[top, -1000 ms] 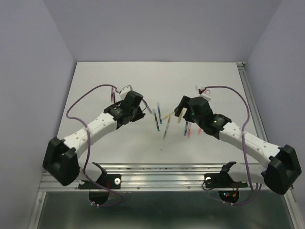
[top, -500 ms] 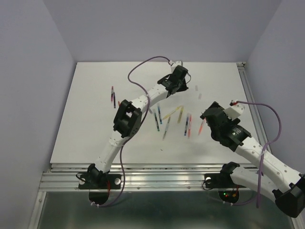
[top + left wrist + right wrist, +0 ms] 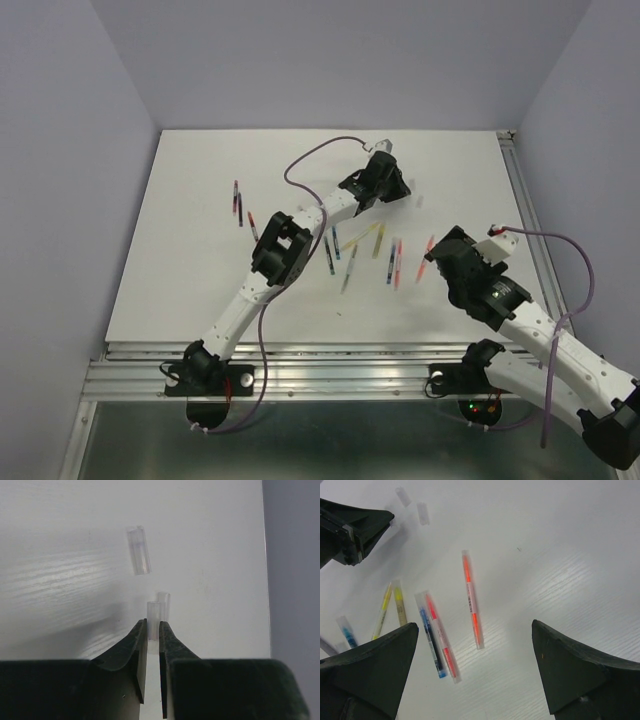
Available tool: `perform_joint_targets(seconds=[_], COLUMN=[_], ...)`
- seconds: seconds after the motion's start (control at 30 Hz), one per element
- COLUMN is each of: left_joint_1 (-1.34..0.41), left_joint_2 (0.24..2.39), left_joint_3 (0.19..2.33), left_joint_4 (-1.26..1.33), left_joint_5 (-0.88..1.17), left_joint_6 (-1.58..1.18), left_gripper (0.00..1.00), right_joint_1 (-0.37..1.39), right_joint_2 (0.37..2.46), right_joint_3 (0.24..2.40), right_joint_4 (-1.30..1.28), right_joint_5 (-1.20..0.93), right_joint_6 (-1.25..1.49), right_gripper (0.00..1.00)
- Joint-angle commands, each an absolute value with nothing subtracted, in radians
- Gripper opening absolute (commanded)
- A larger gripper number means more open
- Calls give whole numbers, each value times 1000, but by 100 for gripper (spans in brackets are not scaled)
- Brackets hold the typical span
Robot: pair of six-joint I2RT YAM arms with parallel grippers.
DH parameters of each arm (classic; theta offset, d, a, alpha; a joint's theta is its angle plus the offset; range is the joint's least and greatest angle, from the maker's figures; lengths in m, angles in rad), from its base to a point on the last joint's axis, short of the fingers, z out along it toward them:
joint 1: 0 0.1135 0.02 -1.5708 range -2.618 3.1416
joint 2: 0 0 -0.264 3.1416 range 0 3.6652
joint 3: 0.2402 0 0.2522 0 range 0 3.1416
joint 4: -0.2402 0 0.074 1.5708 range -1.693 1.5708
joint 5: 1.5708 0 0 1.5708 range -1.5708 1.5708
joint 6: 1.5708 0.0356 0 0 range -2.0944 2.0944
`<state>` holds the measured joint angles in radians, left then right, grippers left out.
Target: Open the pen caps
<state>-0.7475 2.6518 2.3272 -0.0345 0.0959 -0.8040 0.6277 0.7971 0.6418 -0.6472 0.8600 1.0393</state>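
Your left jaws are almost closed, pinching a clear cap (image 3: 154, 611) at its near end, out at the far side of the desk (image 3: 60, 580). A second cap (image 3: 164, 600) shows just beside it, and a third cap (image 3: 139, 550) lies farther out, apart. Your right jaws are spread wide and hold nothing. They hang over an orange pen (image 3: 471, 600), with a blue pen (image 3: 431, 640) and a yellow pen (image 3: 398, 602) lying nearby.

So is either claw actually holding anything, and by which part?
The left gripper pinches a clear pen cap by its near end, the rest sticking out beyond the jaws. The right gripper stands wide open, holding nothing.
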Motion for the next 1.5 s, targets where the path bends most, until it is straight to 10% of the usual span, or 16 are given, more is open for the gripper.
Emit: perform_joint_targets(seconds=[0.0, 0.3, 0.7, 1.47], left_joint_1=[-756, -756, -756, -839], left_joint_2=[2640, 2625, 2482, 1302], left_joint_3=[2376, 2344, 2166, 1076], left_joint_4=[37, 37, 64, 101], left_joint_5=[63, 84, 100, -209], left_joint_6=[-845, -844, -778, -681], left_gripper=[10, 47, 72, 99], right_joint_1=[621, 621, 621, 461], right_joint_2=[755, 692, 727, 1209], right_joint_3=[626, 617, 641, 761], right_joint_4=[-624, -623, -663, -402], right_joint_5=[884, 879, 816, 537], right_joint_6=[1048, 1042, 1008, 740], right_gripper=[100, 100, 100, 100])
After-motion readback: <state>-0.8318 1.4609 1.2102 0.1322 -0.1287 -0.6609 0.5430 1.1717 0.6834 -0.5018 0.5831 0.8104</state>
